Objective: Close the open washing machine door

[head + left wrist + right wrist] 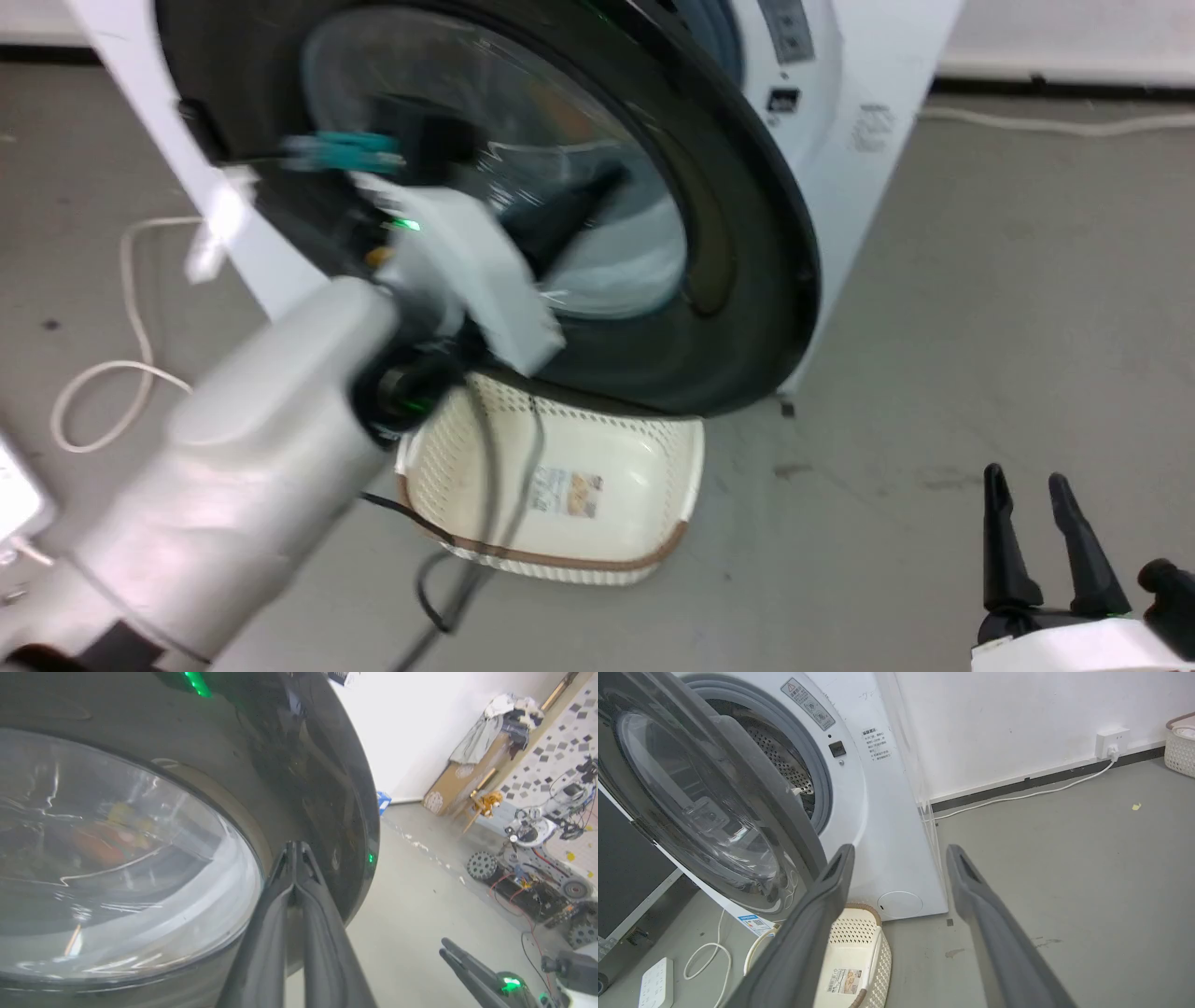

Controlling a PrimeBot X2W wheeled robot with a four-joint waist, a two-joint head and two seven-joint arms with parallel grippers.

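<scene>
The washing machine door [738, 233] is standing partly open, swung out from the white machine front [887, 835] and hanging above a cream basket [681, 485] on the floor. The left pincer [295, 849], its 2 fingers shut tight together and holding nothing, is moving its tips quickly through the air in front of the glossy black rim and the glass window, not pushing. The right pincer [1025, 478] is hanging low with its fingers spread wide, empty. To do this well, the push should be landing on the rim rather than the glass, out toward the free edge. It should be following the door's arc steadily until the latch is catching at the drum opening [784, 760]. Slipping off the slick rim is the likely risk.
</scene>
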